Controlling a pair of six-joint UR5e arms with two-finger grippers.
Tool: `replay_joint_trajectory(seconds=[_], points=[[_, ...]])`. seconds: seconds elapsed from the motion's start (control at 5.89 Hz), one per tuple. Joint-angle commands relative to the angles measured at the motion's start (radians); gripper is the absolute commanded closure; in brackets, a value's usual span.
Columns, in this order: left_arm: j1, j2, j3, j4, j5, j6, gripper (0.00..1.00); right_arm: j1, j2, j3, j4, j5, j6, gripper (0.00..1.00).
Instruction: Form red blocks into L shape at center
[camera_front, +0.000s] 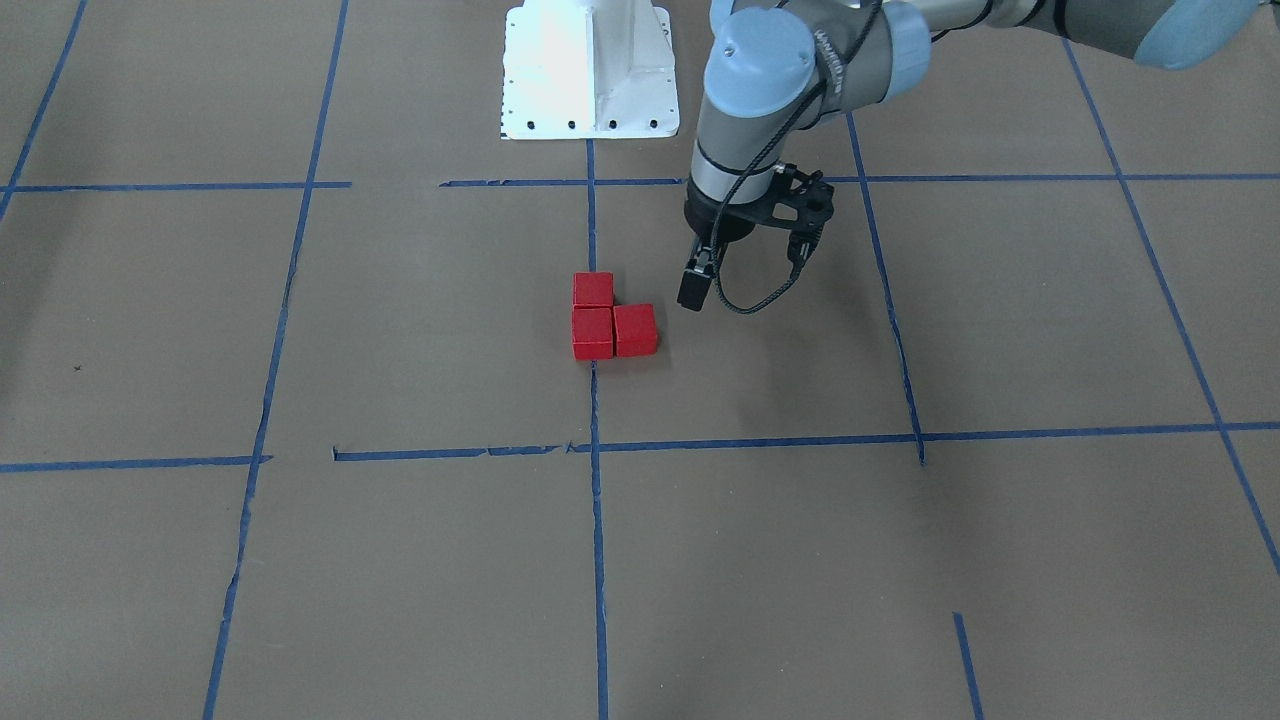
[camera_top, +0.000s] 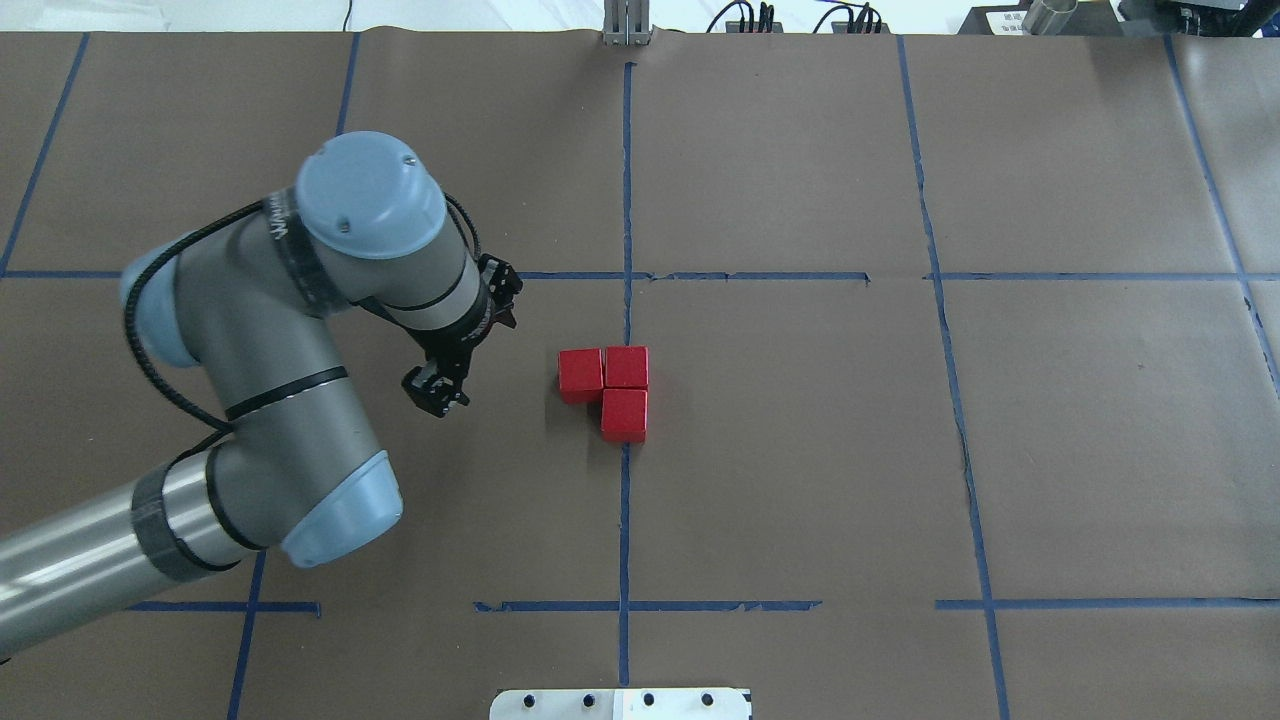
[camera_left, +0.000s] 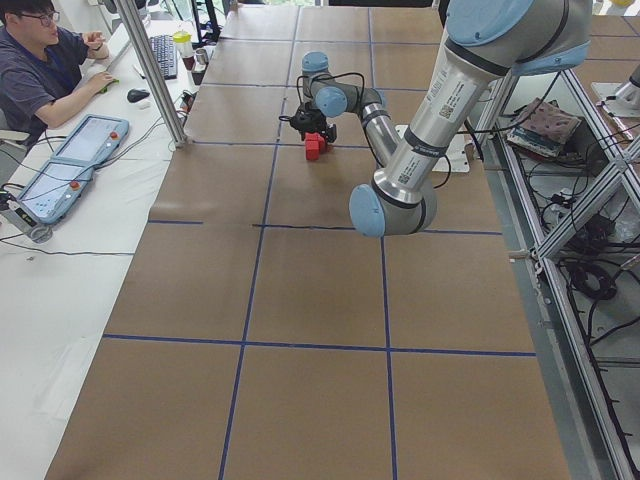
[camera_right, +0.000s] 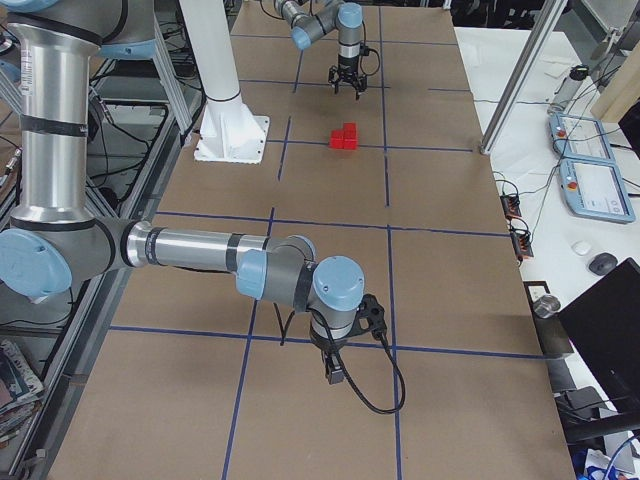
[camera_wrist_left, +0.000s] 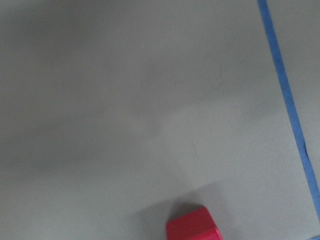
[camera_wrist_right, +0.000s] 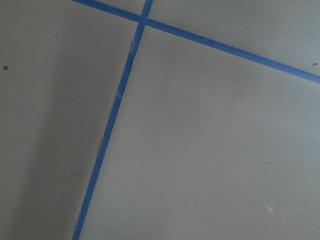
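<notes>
Three red blocks (camera_top: 612, 385) sit touching in an L shape on the vertical blue tape line (camera_top: 624, 520) in the center rectangle (camera_top: 780, 440); they also show in the front view (camera_front: 610, 320) and the right side view (camera_right: 344, 137). My left gripper (camera_top: 437, 393) hovers a short way to the blocks' left, apart from them, open and empty; in the front view it (camera_front: 694, 288) is on their right. One red block (camera_wrist_left: 192, 226) shows at the bottom edge of the left wrist view. My right gripper (camera_right: 335, 372) hangs far from the blocks; I cannot tell whether it is open or shut.
The white robot base (camera_front: 590, 70) stands at the table's edge behind the center rectangle. The left arm's elbow (camera_top: 250, 400) overhangs the left cell. An operator (camera_left: 40, 70) sits at a side desk with teach pendants. The right wrist view shows only crossing blue tape (camera_wrist_right: 142, 20).
</notes>
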Motion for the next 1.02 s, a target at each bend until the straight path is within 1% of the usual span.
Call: replay_joint_trajectory(seconds=[0.0,0.17,0.34,0.51,0.68,0.85], points=[[-0.069,0.142,-0.1,0.008,-0.031,0.381,0.0,0.0,0.0,-0.004,0.0,0.001,0.003,0.0],[-0.12,0.24,-0.14,0.007,-0.06,0.612,0.0,0.0,0.0,-0.005,0.0,0.001,0.004,0.01],[-0.187,0.347,-0.184,0.005,-0.062,0.836,0.0,0.0,0.0,-0.005,0.0,0.001,0.004,0.01],[-0.284,0.449,-0.2,-0.006,-0.084,1.047,0.0,0.0,0.0,-0.005,0.0,0.003,0.004,0.01],[-0.447,0.539,-0.189,-0.007,-0.17,1.381,0.0,0.0,0.0,-0.005,0.0,0.009,0.004,0.01],[-0.608,0.571,-0.122,-0.006,-0.252,1.679,0.0,0.0,0.0,-0.005,0.0,0.012,0.004,0.01]])
